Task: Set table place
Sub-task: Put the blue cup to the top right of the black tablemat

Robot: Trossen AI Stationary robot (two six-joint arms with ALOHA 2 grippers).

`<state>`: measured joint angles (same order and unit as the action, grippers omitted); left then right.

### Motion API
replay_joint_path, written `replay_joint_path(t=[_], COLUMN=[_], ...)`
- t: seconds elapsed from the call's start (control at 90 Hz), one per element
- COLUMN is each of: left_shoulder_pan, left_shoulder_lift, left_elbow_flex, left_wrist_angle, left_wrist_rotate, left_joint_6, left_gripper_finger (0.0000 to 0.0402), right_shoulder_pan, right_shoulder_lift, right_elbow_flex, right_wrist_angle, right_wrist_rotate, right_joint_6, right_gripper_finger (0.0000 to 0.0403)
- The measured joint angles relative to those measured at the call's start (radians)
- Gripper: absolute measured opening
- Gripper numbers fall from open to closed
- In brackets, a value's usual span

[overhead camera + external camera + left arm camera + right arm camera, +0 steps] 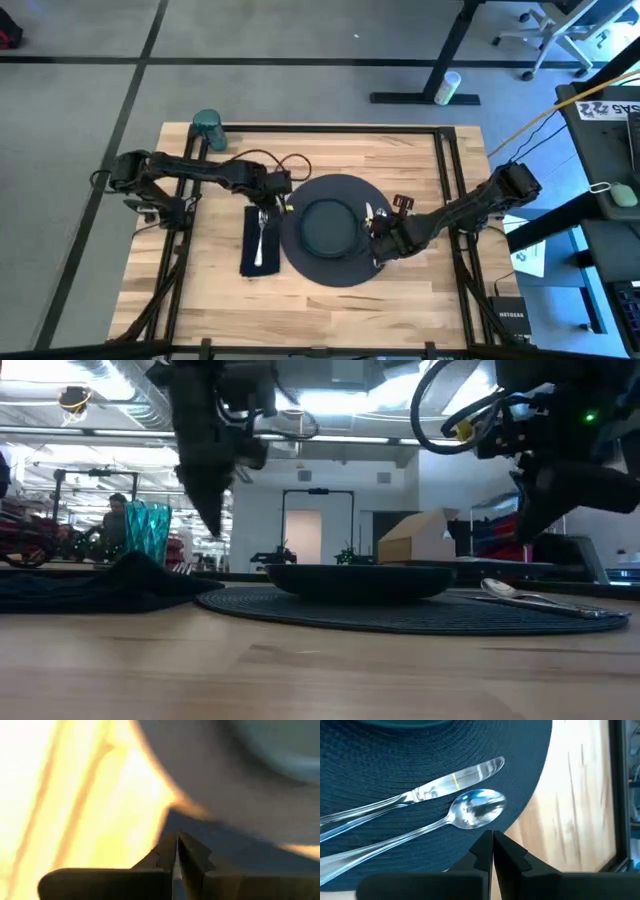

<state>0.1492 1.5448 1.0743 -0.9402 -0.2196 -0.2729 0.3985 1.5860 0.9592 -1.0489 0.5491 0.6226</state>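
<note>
A dark round charger (338, 262) lies mid-table with a smaller dark plate (325, 225) on it. To its left lies a navy napkin (249, 250), and a silver fork (262, 235) rests on it. A knife (455, 782) and a spoon (475, 810) lie side by side on the charger's right part (380, 780). A teal cup (207, 128) stands at the far left corner. My left gripper (212, 525) hangs shut, pointing down, above the napkin's far end. My right gripper (492, 845) is shut, above the spoon's bowl and clear of it.
Black rails (447, 170) edge the wooden table (210, 290). Bare wood shows at the near left and the near right (420, 290). Cables (290, 162) loop over the table behind the left arm. A person (115, 520) sits in the room beyond.
</note>
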Motion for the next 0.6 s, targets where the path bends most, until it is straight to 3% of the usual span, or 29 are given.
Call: replay_joint_path(t=[0.278,0.6], left_shoulder_pan=[0.118,0.37], left_shoulder_lift=[0.0,-0.005], left_elbow_flex=[0.104,0.203], left_wrist_angle=[-0.318,-0.371], left_wrist_rotate=[-0.221,-0.343], left_joint_6=[-0.045,0.046], left_gripper_finger=[0.0001,0.0001], right_shoulder_pan=[-0.038,-0.074], right_shoulder_lift=[0.0,0.0], right_elbow_flex=[0.0,0.0], right_wrist_angle=[0.008,0.065], right_wrist_rotate=[0.037,0.05], right_joint_6=[-0.074,-0.143], right_gripper_finger=[0.0,0.0])
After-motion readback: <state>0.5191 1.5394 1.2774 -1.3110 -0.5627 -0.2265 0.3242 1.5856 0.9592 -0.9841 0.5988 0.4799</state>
